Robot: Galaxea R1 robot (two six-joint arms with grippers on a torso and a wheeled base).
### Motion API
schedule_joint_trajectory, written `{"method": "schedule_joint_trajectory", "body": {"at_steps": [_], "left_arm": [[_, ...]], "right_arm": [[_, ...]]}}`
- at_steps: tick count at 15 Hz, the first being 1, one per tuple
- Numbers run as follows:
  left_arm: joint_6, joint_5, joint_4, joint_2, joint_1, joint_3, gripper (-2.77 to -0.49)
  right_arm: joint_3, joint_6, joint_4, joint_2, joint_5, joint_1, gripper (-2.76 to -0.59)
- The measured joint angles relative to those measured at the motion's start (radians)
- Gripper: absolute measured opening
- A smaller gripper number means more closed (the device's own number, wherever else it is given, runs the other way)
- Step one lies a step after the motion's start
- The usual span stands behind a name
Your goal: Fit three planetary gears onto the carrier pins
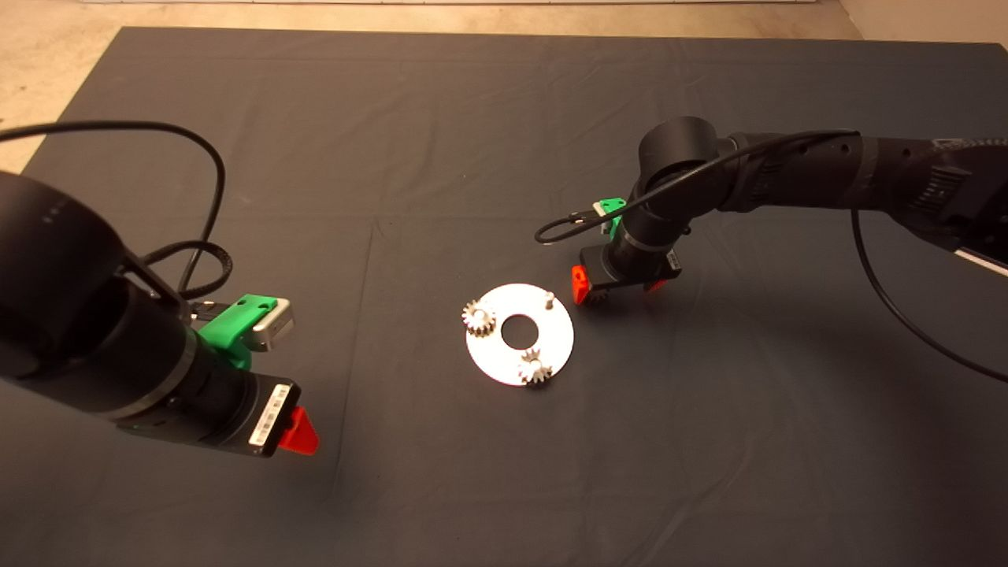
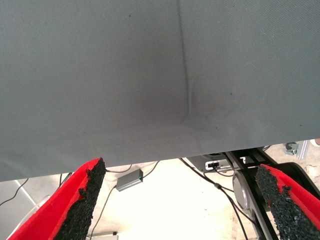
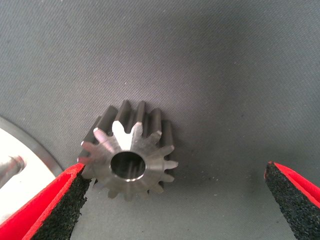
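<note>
The shiny round disc (image 1: 551,340) with a large centre hole lies mid-mat. Two planetary gears sit on its carrier pins, one (image 1: 478,317) at the left rim and one (image 1: 535,368) at the near rim. The third pin (image 1: 548,298) stands bare at the far right rim and also shows in the right wrist view (image 3: 10,167). The third gear (image 3: 131,160) lies on the mat just right of the disc. My right gripper (image 1: 618,290) is low over it, open, its fingers on either side of the gear and one pad (image 3: 65,200) right beside it. My left gripper (image 1: 298,433) is open and empty at the lower left.
The dark mat (image 1: 441,142) covers the table, with a faint crease (image 2: 184,75) in it. Black cables loop off both arms (image 1: 213,181). Past the mat's near edge, the left wrist view shows floor with cables and a small grey box (image 2: 129,179).
</note>
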Motion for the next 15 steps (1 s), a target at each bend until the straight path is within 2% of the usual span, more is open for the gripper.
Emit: {"method": "schedule_joint_trajectory", "body": {"at_steps": [5,7,9,11,13,15], "left_arm": [[-0.001,0.0,0.0,0.0,0.0,0.0,-1.08],[-0.001,0.0,0.0,0.0,0.0,0.0,-1.08],[-0.001,0.0,0.0,0.0,0.0,0.0,-1.08],[-0.001,0.0,0.0,0.0,0.0,0.0,-1.08],[-0.001,0.0,0.0,0.0,0.0,0.0,-1.08],[-0.001,0.0,0.0,0.0,0.0,0.001,-1.08]], "right_arm": [[-0.014,-0.007,0.0,0.004,0.004,0.0,-0.82],[-0.027,-0.011,0.0,0.013,0.005,0.0,-0.96],[-0.038,-0.014,0.0,0.023,0.004,0.0,-0.96],[-0.048,-0.015,0.0,0.027,0.005,0.0,-1.1],[-0.056,-0.018,0.0,0.037,0.003,0.0,-1.11],[-0.063,-0.02,0.0,0.046,0.004,0.0,-1.26]]}}
